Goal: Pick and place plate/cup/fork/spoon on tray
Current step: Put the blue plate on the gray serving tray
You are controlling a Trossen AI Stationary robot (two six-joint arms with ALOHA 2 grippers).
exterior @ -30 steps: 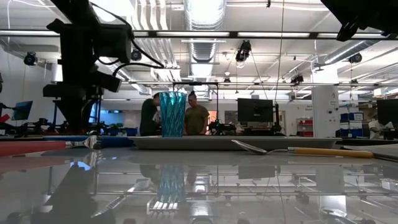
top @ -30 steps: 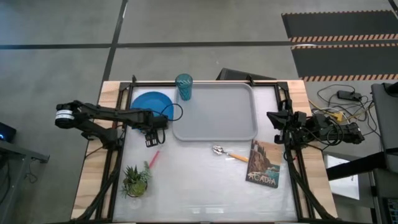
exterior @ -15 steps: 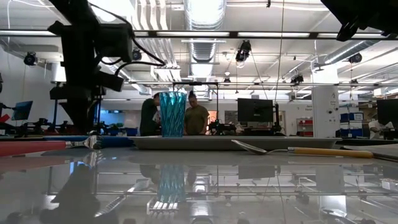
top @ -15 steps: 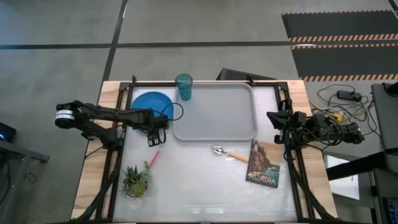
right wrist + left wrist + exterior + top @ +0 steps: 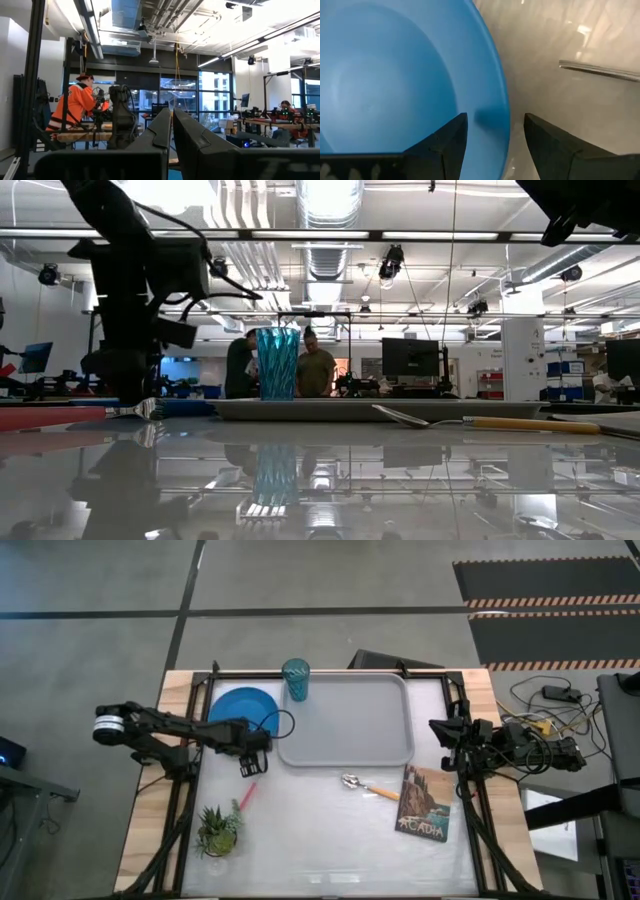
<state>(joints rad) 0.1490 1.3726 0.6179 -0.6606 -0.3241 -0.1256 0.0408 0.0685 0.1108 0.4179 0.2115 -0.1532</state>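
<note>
Blue plate [image 5: 243, 705] sits at the table's far left, just left of the grey tray [image 5: 345, 720], and the left gripper [image 5: 249, 762] is right at the plate's near edge. From the left wrist, its two dark fingers [image 5: 443, 145] stand apart, the plate's rim [image 5: 490, 100] running between them, nothing pinched yet. The low view shows that arm [image 5: 130, 310] dropping close to the tabletop.

The teal cup [image 5: 295, 679] stands upright at the tray's far left corner, inside the rim. The pink-handled fork [image 5: 247, 793] lies on the table just in front of the left gripper, between plate and potted plant [image 5: 218, 828]. The spoon [image 5: 368, 787] lies in front of the tray, beside the book [image 5: 423, 803], orange handle toward the book.

Over on the right edge, the right gripper [image 5: 441, 743] waits level, off the table's work area, its fingers [image 5: 165, 130] pressed together on nothing. Behind, a person in an orange jacket [image 5: 77, 107] stands in the room.
</note>
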